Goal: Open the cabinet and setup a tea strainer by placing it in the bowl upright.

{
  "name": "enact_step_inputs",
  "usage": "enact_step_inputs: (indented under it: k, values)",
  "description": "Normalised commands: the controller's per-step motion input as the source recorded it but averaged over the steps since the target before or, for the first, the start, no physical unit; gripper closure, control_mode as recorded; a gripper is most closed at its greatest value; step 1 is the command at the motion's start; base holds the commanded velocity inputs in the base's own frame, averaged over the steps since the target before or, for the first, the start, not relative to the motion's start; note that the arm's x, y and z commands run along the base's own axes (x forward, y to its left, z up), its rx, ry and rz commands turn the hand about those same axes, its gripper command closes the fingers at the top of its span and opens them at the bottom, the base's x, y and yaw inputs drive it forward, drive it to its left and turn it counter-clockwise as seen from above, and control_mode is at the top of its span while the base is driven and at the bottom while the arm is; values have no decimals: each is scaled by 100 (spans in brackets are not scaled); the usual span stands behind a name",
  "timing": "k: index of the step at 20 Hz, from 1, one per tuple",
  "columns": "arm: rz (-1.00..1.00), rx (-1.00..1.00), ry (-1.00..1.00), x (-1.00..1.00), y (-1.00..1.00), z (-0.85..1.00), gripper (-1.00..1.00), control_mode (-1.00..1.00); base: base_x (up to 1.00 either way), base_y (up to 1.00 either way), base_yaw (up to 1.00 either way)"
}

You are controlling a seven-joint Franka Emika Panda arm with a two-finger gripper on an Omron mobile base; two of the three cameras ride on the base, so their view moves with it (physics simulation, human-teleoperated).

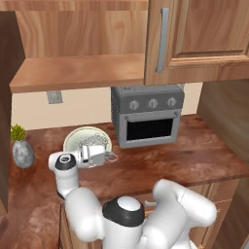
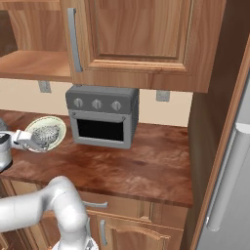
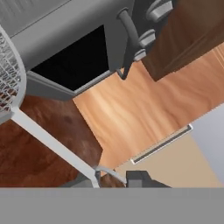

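Gripper (image 1: 108,156) fingers were closed on the wire handle of the strainer (image 1: 94,142), holding its mesh cup over the bowl (image 1: 73,138) on the counter (image 1: 194,155), left of the toaster oven (image 1: 147,115), under the open cabinet (image 1: 78,72).

My arm (image 1: 146,214): glossy white rounded segments, dark joint caps, pale grey hand housing (image 1: 92,154), dark fingertips.

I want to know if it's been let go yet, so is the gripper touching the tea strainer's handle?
Touching. In the hand view the tea strainer's thin wire handle runs diagonally down to the gripper, ending at its shut fingertips.
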Motion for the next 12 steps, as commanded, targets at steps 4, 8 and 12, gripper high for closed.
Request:
enact_step_inputs:
  k: [4,8,12]
  values:
    - [1,0,-2,11,18,-7,100,-100,0,0,0]
    - [1,0,-3,2,19,0,100,-100,0,0,0]
    - [0,0,-6,1,13,0,100,-100,0,0,0]
